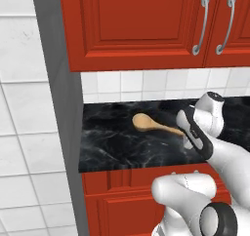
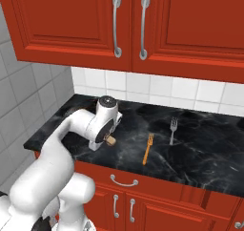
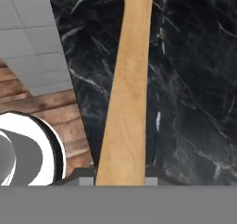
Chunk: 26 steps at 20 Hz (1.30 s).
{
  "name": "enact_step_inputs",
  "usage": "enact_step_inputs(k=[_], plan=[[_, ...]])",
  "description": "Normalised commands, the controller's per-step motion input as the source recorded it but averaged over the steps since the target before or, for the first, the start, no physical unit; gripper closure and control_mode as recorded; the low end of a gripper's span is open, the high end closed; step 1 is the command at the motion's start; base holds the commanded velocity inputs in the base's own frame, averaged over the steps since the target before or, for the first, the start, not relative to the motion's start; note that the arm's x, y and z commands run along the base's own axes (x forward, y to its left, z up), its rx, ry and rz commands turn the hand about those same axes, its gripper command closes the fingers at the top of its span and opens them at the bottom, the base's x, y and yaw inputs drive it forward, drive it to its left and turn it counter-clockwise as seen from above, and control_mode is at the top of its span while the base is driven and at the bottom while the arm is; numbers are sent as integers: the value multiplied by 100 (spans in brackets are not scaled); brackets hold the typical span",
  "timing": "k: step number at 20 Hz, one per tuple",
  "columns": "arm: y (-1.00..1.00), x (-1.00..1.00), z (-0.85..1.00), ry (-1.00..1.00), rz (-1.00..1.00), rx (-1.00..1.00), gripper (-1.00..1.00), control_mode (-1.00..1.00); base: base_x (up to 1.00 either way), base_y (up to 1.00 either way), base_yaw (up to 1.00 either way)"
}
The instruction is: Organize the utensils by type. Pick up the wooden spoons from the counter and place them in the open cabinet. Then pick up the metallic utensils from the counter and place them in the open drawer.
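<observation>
The desk (image 1: 122, 142) is a black marble top with pale veins, set against a white tiled wall (image 2: 143, 84), with red cupboards (image 2: 95, 20) above and red drawer fronts (image 2: 124, 180) below. At the left end stands a grey panel (image 1: 58, 108) beside more white tile.

The left base view shows the wooden spoon (image 1: 151, 124) held above the marble, its oval bowl free toward the left and its handle running right and slightly nearer, under the robot's hand. The right base view shows two things further right on the desk: an orange fork (image 2: 148, 148) and a silver fork (image 2: 173, 129), lying near each other but apart, both with tines toward the wall. There only the butt of the spoon's handle peeks out at the hand.

In the hand view the spoon's handle runs straight up the middle from between the jaws (image 3: 121, 174), long axis in line with the camera. The jaws sit narrowly on either side of the handle, pinching it. A strip of wooden floor (image 3: 46, 107) shows past the desk's edge.
</observation>
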Motion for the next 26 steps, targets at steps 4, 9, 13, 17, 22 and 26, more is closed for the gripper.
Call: enact_step_inputs(k=[4,9,13,17,22,26], plan=[[-9,-47,52,-2,26,-29,100,-100,0,0,0],[-9,-49,54,-5,10,-7,100,-100,0,0,0],[-6,-44,53,-8,1,0,100,-100,0,0,0],[-4,-39,50,-15,0,-1,100,-100,0,0,0],[-2,-31,36,-17,0,-6,100,-100,0,0,0],[0,-1,2,1,0,-2,100,-100,0,0,0]])
